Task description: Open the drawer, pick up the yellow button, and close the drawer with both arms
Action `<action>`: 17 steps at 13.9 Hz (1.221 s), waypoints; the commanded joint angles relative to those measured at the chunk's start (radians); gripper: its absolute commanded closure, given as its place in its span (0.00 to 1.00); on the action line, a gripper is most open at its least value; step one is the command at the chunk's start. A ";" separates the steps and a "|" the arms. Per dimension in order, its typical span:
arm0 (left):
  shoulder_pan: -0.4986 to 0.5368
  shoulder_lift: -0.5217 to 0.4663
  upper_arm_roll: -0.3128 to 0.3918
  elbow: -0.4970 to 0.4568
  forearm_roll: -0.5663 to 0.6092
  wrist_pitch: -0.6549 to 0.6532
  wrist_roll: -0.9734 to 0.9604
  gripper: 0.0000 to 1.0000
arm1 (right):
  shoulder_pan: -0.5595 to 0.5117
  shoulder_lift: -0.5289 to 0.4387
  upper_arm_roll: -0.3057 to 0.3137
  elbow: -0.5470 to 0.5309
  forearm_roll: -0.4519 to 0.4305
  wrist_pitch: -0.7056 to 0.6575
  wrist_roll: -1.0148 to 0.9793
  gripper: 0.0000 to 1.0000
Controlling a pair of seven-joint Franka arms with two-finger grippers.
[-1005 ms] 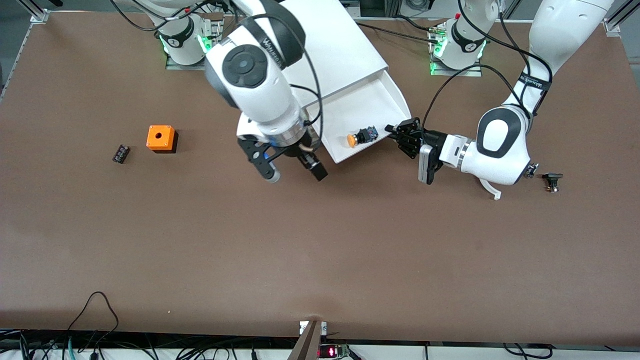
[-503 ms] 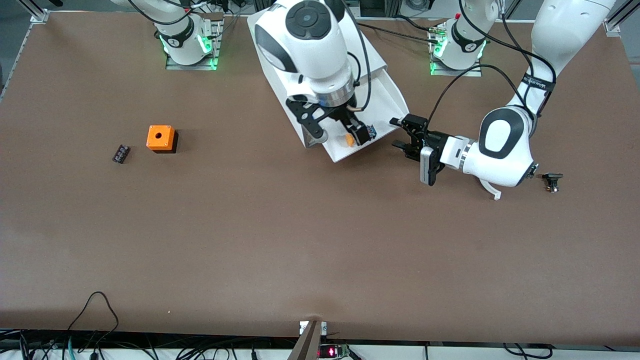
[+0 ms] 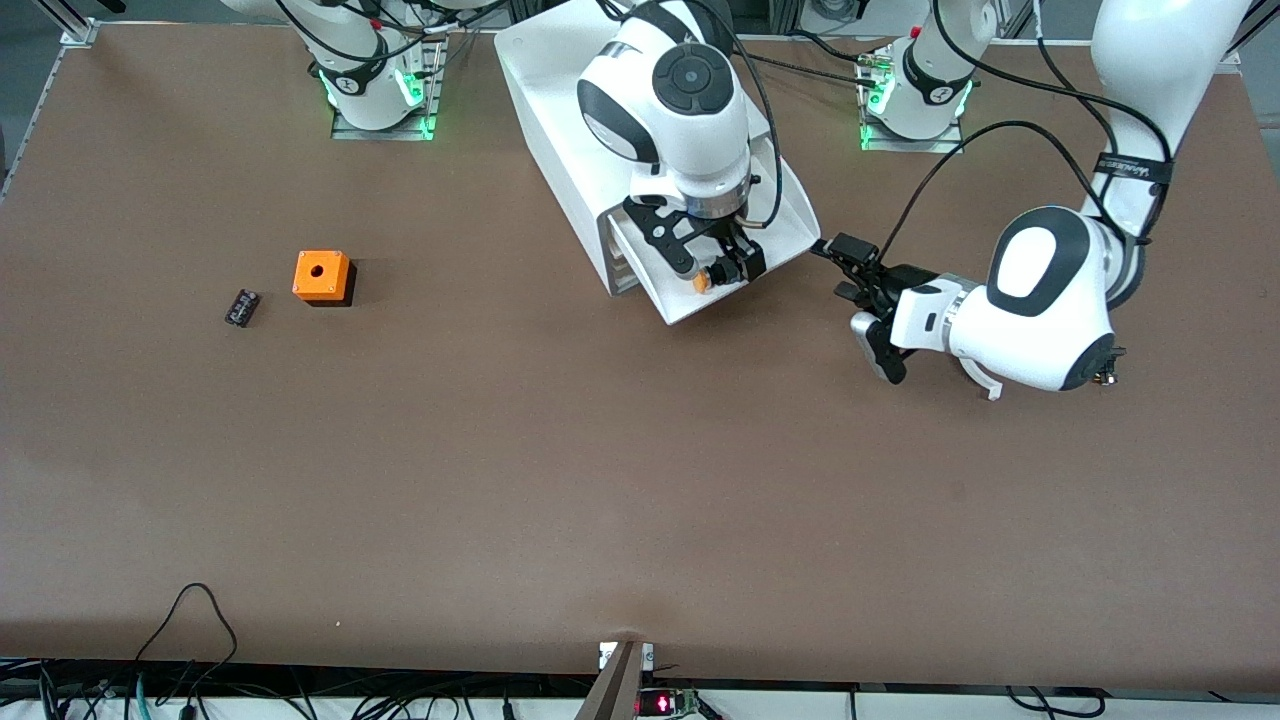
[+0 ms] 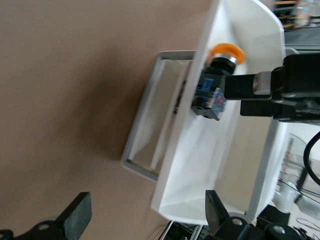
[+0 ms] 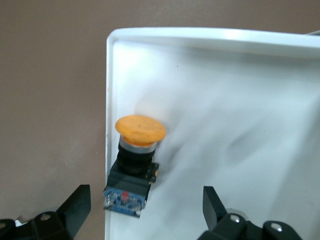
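The top drawer [image 3: 793, 212] stands pulled out of the white cabinet [image 3: 560, 90]. The button [image 3: 702, 282], black body with an orange cap, lies in the drawer against its front rim. My right gripper [image 3: 718, 268] is open just over the button. In the right wrist view the button [image 5: 135, 160] lies between the open fingertips [image 5: 75, 210] of my right gripper [image 5: 145, 215]. My left gripper [image 3: 846, 270] is open and empty, beside the drawer's corner toward the left arm's end, not touching it. The left wrist view shows my left gripper [image 4: 147, 220], the drawer [image 4: 200, 165] and the button [image 4: 217, 82].
An orange cube with a hole [image 3: 321, 276] and a small black part [image 3: 241, 307] lie toward the right arm's end of the table. The lower drawers [image 3: 622, 262] sit shut under the open one. The left arm's elbow [image 3: 1050, 300] hangs low over the table.
My right gripper moved from over the table in front of the cabinet to over the button in the drawer. My left gripper drew back from the drawer's corner toward the left arm's end.
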 commanded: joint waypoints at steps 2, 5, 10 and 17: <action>-0.004 -0.020 -0.009 0.166 0.230 -0.058 -0.271 0.00 | 0.009 0.030 -0.012 0.037 -0.001 0.011 0.023 0.06; -0.027 -0.020 -0.015 0.211 0.339 -0.090 -0.381 0.00 | 0.009 0.031 -0.013 0.037 -0.001 0.011 0.014 0.40; -0.091 -0.028 -0.003 0.283 0.571 -0.118 -0.392 0.00 | 0.009 0.028 -0.013 0.038 -0.001 0.003 0.006 1.00; -0.078 0.098 0.001 0.366 0.560 -0.129 -0.395 0.00 | -0.057 -0.007 -0.002 0.164 0.009 -0.119 -0.107 1.00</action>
